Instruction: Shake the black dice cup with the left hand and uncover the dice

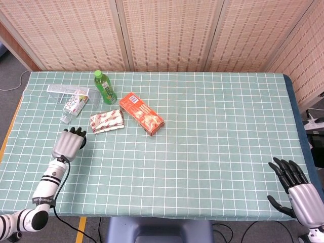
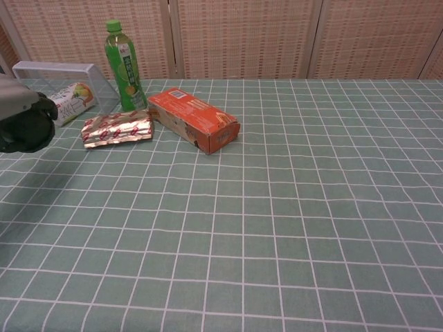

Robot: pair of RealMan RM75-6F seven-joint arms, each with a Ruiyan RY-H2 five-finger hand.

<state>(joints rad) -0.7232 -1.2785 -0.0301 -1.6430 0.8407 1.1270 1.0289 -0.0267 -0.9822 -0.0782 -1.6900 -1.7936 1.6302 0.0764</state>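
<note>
Left hand (image 1: pixel 68 144), palm down, grips dice cup (image 2: pixel 28 131).

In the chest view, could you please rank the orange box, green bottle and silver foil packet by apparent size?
1. orange box
2. green bottle and silver foil packet: too alike to rank; the bottle also stands farther back.

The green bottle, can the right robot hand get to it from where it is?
Probably not. The right robot hand sits at the table's near right corner, while the green bottle stands far across at the back left.
</note>
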